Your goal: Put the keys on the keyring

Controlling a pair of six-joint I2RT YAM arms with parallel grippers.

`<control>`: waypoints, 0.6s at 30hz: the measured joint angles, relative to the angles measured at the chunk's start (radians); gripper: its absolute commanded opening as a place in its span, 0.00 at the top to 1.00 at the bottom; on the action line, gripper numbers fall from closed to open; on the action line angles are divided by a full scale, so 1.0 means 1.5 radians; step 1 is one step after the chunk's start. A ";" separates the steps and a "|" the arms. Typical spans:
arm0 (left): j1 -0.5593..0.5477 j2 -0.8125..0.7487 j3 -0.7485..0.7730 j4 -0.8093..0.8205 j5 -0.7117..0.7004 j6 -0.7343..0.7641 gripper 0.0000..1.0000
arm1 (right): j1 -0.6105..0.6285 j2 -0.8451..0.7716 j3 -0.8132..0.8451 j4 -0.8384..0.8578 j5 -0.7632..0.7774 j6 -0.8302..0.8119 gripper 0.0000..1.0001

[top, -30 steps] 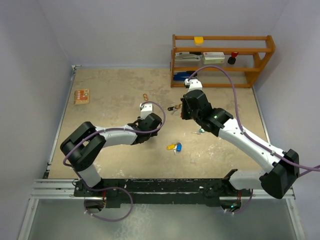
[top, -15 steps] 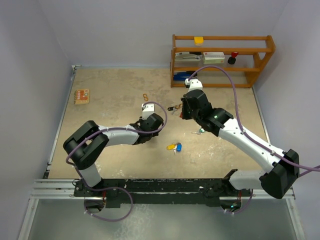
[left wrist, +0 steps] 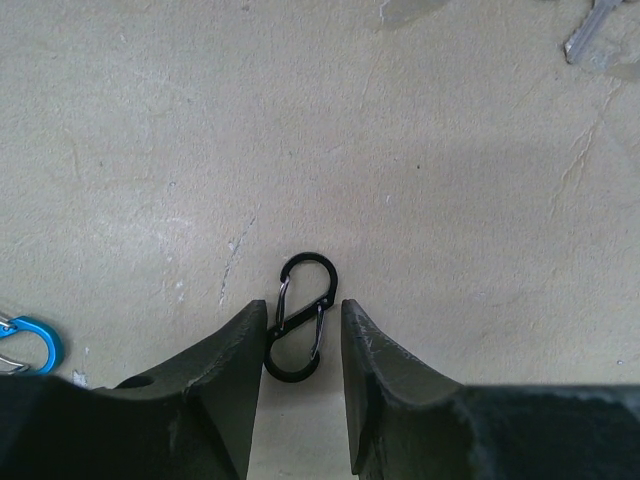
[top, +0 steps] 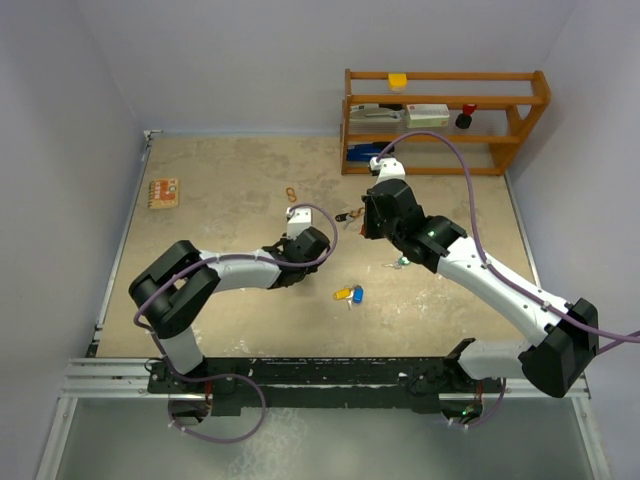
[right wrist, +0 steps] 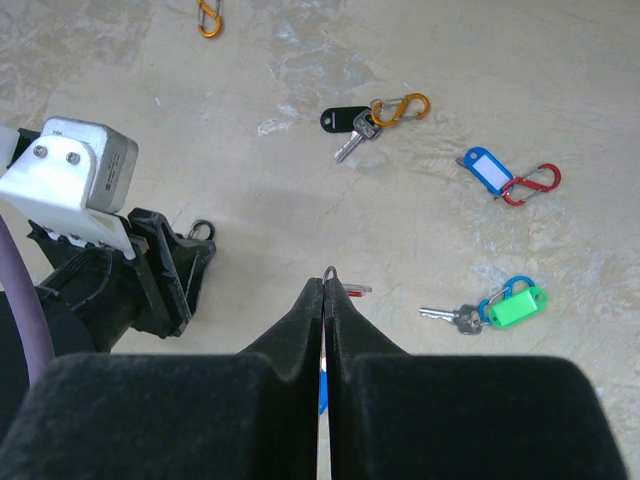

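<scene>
My right gripper [right wrist: 328, 282] is shut on a thin metal keyring; its loop pokes out at the tips, and a small red-headed piece [right wrist: 352, 290] shows just beside them. It hovers above the table [top: 366, 225]. My left gripper [left wrist: 298, 318] is open and low on the table, its fingers either side of a black S-shaped clip [left wrist: 300, 317]. Keys lie loose: a black-headed key on an orange clip [right wrist: 350, 120], a blue tag on a red clip [right wrist: 485, 168], a silver key with a green tag on a blue clip [right wrist: 505, 307], and yellow and blue tags [top: 348, 294].
A wooden shelf [top: 445, 120] with small items stands at the back right. A lone orange clip [top: 291, 193] lies behind the left gripper. A small orange card [top: 163, 191] lies at the far left. A blue clip [left wrist: 25, 342] lies left of the left fingers. Walls close three sides.
My left arm has crept slightly right and forward around the black clip. The right arm has barely moved and still holds the ring.
</scene>
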 measured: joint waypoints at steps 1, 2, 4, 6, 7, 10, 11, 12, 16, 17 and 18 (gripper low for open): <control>-0.002 0.000 0.000 -0.002 -0.001 0.002 0.67 | 0.000 0.000 0.000 0.000 0.000 0.000 1.00; -0.004 0.000 0.000 -0.004 -0.003 0.002 0.67 | 0.000 0.000 0.000 0.000 0.000 0.000 1.00; -0.007 0.000 0.000 -0.007 -0.006 0.007 0.67 | 0.000 0.000 0.000 0.000 -0.001 0.000 1.00; -0.009 0.000 0.000 -0.009 -0.009 0.010 0.67 | 0.000 0.000 0.000 0.000 -0.002 0.000 1.00; -0.009 0.000 0.000 -0.010 -0.010 0.012 0.67 | 0.000 0.000 0.000 0.000 -0.002 0.000 1.00; -0.011 0.000 0.000 -0.011 -0.012 0.012 0.67 | 0.000 0.000 0.000 0.000 -0.002 0.000 1.00; -0.011 0.000 0.000 -0.011 -0.013 0.012 0.68 | 0.000 0.000 0.000 0.000 -0.002 0.000 1.00; -0.012 0.001 0.000 -0.010 -0.014 0.013 0.68 | 0.000 0.000 0.000 0.000 -0.002 0.000 1.00; -0.012 0.003 0.002 -0.011 -0.019 0.013 0.85 | 0.000 0.000 0.000 0.000 -0.002 0.000 1.00; -0.012 0.004 0.002 -0.011 -0.020 0.014 0.94 | 0.000 0.000 0.000 0.000 -0.002 0.000 1.00; -0.012 0.005 0.003 -0.010 -0.022 0.014 1.00 | 0.000 0.000 0.000 0.000 -0.002 0.000 1.00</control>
